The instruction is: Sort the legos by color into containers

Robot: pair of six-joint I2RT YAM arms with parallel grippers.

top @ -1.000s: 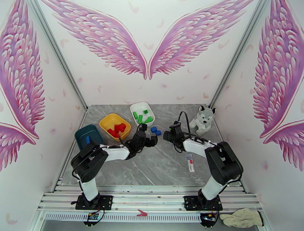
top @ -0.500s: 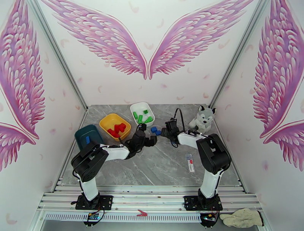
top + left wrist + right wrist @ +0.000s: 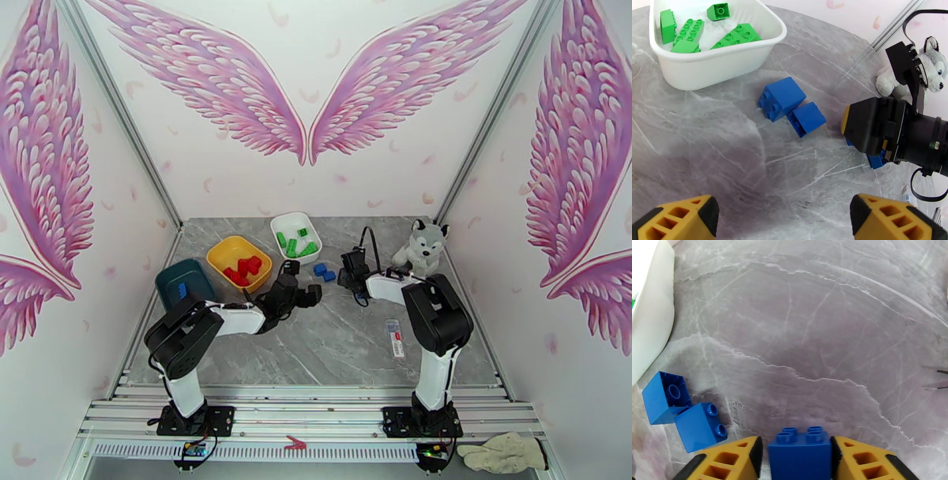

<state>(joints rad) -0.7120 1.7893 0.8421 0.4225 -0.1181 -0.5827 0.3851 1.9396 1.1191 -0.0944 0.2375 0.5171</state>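
My right gripper point(image 3: 798, 451) is around a blue lego point(image 3: 800, 459) but not yet shut on it, its yellow pads on both sides, low over the table. Two loose blue legos point(image 3: 683, 413) lie just to its left, seen from above beside the gripper point(image 3: 324, 272). My left gripper point(image 3: 786, 221) stands open and holds nothing, a little short of those two blue legos point(image 3: 792, 106). The white container point(image 3: 278, 223) holds green legos point(image 3: 297, 243). In the yellow container point(image 3: 217, 254) are red legos point(image 3: 243, 268). A blue lego point(image 3: 182, 290) lies in the teal container point(image 3: 167, 286).
A plush husky point(image 3: 421, 249) sits at the back right, close behind my right arm. A small white label strip point(image 3: 395, 338) lies on the marble near the right arm's elbow. The enclosure walls bound the table on both sides.
My right arm has reached left and farther back to the blue legos, and its jaws are on either side of one, not yet closed on it. My left gripper has drifted slightly left, still open.
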